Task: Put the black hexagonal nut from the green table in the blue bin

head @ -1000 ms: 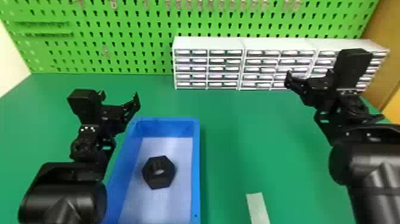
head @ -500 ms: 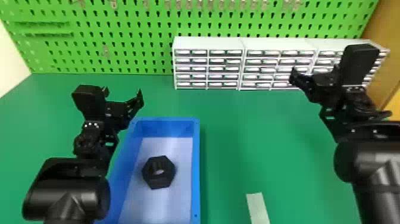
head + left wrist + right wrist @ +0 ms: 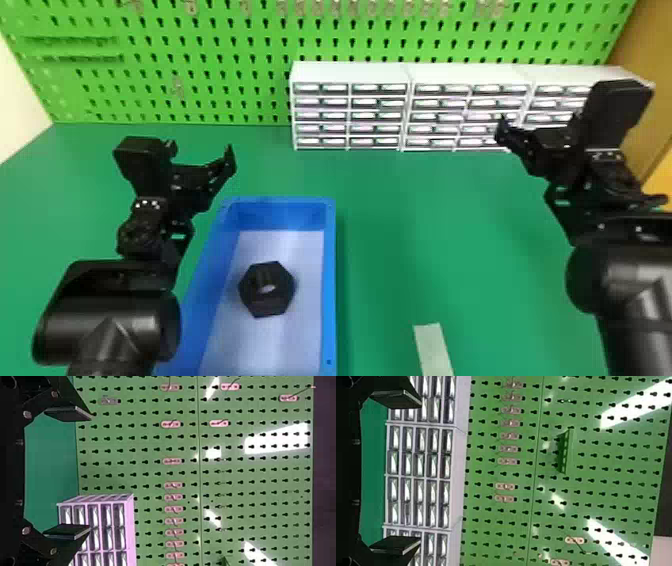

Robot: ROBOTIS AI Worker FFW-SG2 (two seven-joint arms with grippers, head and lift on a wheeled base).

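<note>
The black hexagonal nut lies inside the rectangular blue plastic bin, on its pale floor; one broad face appears to be down, its hole turned upward. That wide seat probably keeps it from rolling, and the raised walls should contain any slide. The bin itself rests on the green table, beneath your left arm's side of the work, presumably for a short reach. Your left black gripper has its two flat fingers well apart with nothing between them, near the bin's far left corner, a pose that suits having no further hold to keep. Your right black gripper, likewise spread and empty, stands well apart from the bin, which leaves room around it. The placement looks complete; you need only avoid knocking the wall.
</note>
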